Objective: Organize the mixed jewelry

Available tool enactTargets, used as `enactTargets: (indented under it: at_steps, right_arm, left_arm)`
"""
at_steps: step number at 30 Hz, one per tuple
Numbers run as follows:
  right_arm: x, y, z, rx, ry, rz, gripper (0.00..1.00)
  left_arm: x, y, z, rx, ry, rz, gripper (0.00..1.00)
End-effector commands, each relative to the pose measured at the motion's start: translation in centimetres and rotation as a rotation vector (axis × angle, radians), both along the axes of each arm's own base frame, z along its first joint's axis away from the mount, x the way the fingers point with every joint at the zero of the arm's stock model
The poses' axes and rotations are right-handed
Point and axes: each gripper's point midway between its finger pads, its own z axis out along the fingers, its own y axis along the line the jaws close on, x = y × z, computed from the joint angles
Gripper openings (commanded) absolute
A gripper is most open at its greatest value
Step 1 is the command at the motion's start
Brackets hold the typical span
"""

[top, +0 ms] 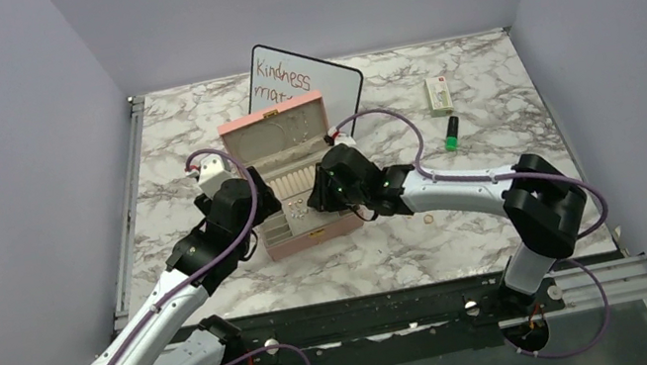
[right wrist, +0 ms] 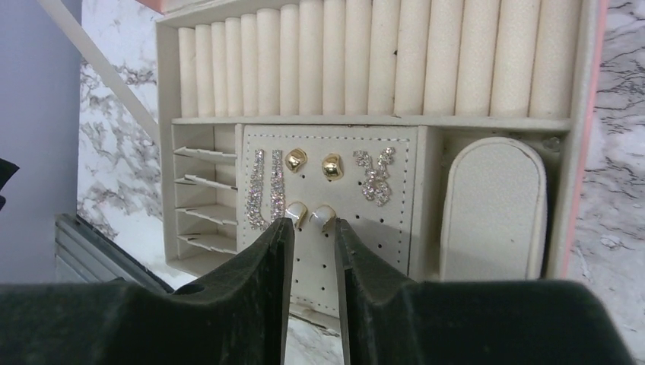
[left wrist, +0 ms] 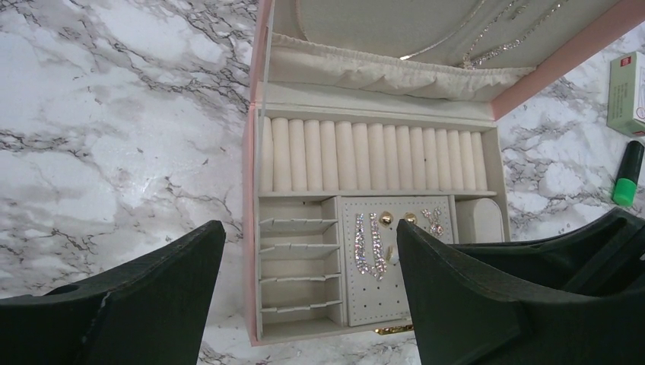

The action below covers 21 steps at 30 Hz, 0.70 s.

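Nearest the lens, my left gripper (left wrist: pixel 310 228) hangs with its dark fingers (left wrist: pixel 129 304) spread wide and holding nothing, above the front of the open pink box (top: pixel 305 244).

Reading the tray from the left, there are five narrow slots (left wrist: pixel 298 262), then the perforated panel (right wrist: pixel 335 258). On the panel are two long crystal drops (right wrist: pixel 262 186), two gold studs (right wrist: pixel 295 160), a white-tipped pair (right wrist: pixel 323 217) and a crystal cluster (right wrist: pixel 374 175). A padded cushion (right wrist: pixel 493 205) comes next, and the ring rolls (right wrist: pixel 365 61) run across behind all of these.

My right gripper (right wrist: pixel 312 222) is drawn nearly together, with only a slit between the fingers and nothing visible in it. Its tips sit just below the white-tipped pair. I cannot tell whether they touch it.

I judge the step in hand to be seating that pair on the panel. To do it well, I should move straight along the fingers' own line and not sideways, because the crystal drops lie just to the left and would catch easily. I should part the fingers only a little, then lift clear before swinging away.

If the light box starts to slide, my left gripper is well placed to steady its front wall.

Further right, a loose ring (top: pixel 428 219) lies on the marble table (top: pixel 485 94) beside my right forearm, apart from the box. I expect it belongs in the ring rolls. It is tiny and flat, so it will need a low, careful pinch.
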Motion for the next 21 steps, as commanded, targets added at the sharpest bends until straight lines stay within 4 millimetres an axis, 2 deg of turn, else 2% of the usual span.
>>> enactTargets:
  at_steps: [1, 6, 9, 13, 18, 21]
  right_arm:
    - [0.3, -1.0, 2.8, -0.003, -0.058, -0.037, 0.34]
    - [0.0, -3.5, 4.9, -0.016, -0.126, -0.066, 0.41]
    - [-0.1, -6.7, 5.8, -0.055, -0.163, -0.146, 0.47]
    - [-0.3, -12.2, 6.2, -0.117, -0.165, -0.284, 0.50]
    - [-1.1, -18.2, 3.8, -0.192, -0.064, -0.429, 0.52]
    - [-2.3, -20.1, 1.2, -0.212, 0.035, -0.483, 0.52]
  left_arm:
    - [0.1, -0.2, 0.4, -0.019, -0.021, -0.013, 0.86]
    - [0.0, -1.6, 1.2, -0.036, -0.053, -0.112, 0.90]
    - [0.0, -2.4, 2.1, -0.042, -0.094, -0.175, 0.93]
    - [-0.2, -3.8, 3.8, -0.048, -0.165, -0.286, 0.99]
    - [-0.6, -5.8, 4.6, -0.066, -0.214, -0.415, 0.99]
    - [-0.6, -6.9, 4.3, -0.111, -0.223, -0.453, 0.99]
